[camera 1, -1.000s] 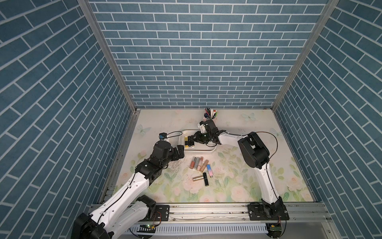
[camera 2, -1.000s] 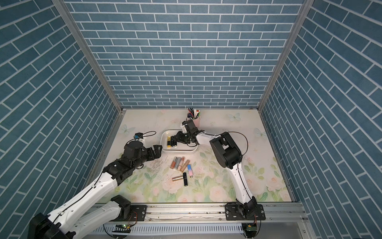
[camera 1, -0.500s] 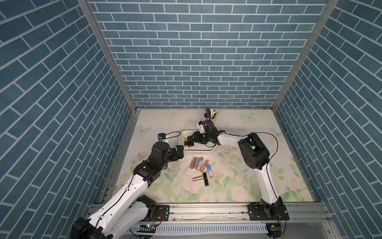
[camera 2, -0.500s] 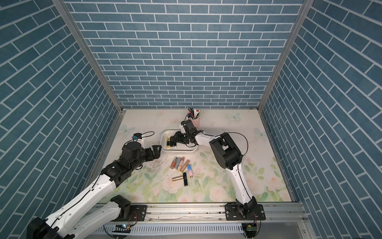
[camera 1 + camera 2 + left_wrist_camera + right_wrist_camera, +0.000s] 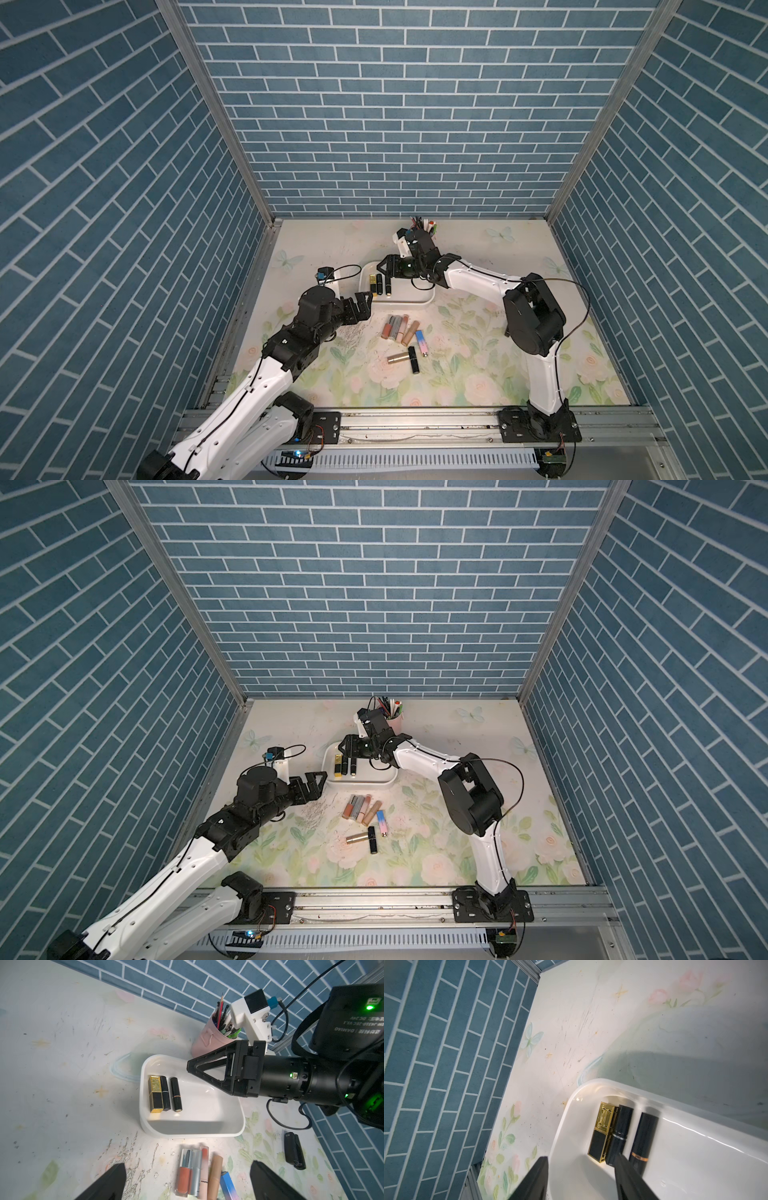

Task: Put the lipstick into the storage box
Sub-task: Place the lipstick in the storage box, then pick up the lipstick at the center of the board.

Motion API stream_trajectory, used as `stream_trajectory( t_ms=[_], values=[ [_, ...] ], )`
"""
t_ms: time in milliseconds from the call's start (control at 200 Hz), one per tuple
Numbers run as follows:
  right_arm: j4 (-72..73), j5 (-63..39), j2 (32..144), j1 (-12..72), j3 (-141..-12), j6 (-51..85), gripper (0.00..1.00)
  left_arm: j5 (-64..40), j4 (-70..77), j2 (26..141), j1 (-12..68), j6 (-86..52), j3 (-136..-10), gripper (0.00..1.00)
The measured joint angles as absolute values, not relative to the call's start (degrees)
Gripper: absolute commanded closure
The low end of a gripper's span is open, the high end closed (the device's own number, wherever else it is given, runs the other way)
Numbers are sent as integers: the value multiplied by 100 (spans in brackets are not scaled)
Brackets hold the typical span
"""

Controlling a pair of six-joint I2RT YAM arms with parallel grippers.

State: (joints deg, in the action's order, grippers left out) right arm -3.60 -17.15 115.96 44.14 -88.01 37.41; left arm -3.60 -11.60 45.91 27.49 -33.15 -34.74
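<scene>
While right pincer [image 5: 580,1157] hangs spread over storage box [image 5: 560,1126], three lipsticks [image 5: 620,1126] lie inside, just below fingertips; left pincer [image 5: 187,1164] spread.

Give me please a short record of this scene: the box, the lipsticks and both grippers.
storage box: white tub on the table, beside the pink pen cup
lipsticks in box: three, lying side by side
lipsticks on table: seven, on the near side of the box
right gripper: open, empty, over the box
left gripper: open, empty, near the loose lipsticks

Bright even light, soft shadows, glare on the storage box [image 5: 685,1126] (wrist views), warped edges
</scene>
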Motion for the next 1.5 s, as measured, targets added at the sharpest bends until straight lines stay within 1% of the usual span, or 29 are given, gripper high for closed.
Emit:
stream_trajectory(
  t_ms=[265, 485, 695, 915, 1040, 1250, 1500],
  values=[
    [-932, -1284, 10403, 4495, -8082, 3232, 42, -786, -620, 4150, 2744, -3387, -3371, 0],
    [-1474, -1033, 9297, 4515, -7491, 2775, 41, -849, -137, 3940, 2744, -3367, -3041, 0],
    [-1981, -825, 8739, 4661, -6971, 2473, 41, -869, 316, 3933, 2744, -3183, -2724, 0],
    [-2324, -574, 8689, 5017, -6410, 2403, 41, -996, 510, 4263, 2779, -3037, -2576, 0],
    [-2456, -395, 8761, 5275, -6215, 2405, 42, -1046, 528, 4410, 2958, -2971, -2563, 0],
    [-2536, -25, 9122, 5717, -6073, 2418, 45, -998, 491, 4410, 3293, -2897, -2532, 0],
    [-2641, 338, 9334, 5948, -6003, 2526, 50, -805, 320, 4272, 3330, -2877, -2427, 0]
  ],
)
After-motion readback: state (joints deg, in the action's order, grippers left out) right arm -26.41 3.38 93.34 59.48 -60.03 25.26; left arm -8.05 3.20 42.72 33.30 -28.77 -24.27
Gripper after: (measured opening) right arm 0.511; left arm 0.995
